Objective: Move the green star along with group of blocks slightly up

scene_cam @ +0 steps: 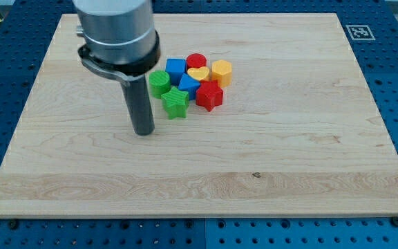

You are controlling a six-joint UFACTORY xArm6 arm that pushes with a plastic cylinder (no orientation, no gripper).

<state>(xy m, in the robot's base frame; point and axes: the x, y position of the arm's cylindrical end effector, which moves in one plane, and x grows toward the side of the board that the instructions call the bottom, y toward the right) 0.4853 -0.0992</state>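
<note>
The green star point(175, 102) lies near the board's middle, at the lower left of a tight cluster of blocks. Touching it are a green cylinder point(159, 82) up-left, a blue block point(189, 86) up-right and a red star point(209, 96) to its right. Behind these sit a blue cube point(176, 69), a red cylinder point(196, 61), a yellow heart point(198, 73) and an orange hexagonal block point(221, 71). My tip point(144, 131) rests on the board down-left of the green star, a short gap away, not touching any block.
The wooden board point(289, 152) lies on a blue pegboard table. A black-and-white marker tag point(359, 31) sits at the board's top right corner. The arm's grey body point(115, 31) hangs over the upper left of the board.
</note>
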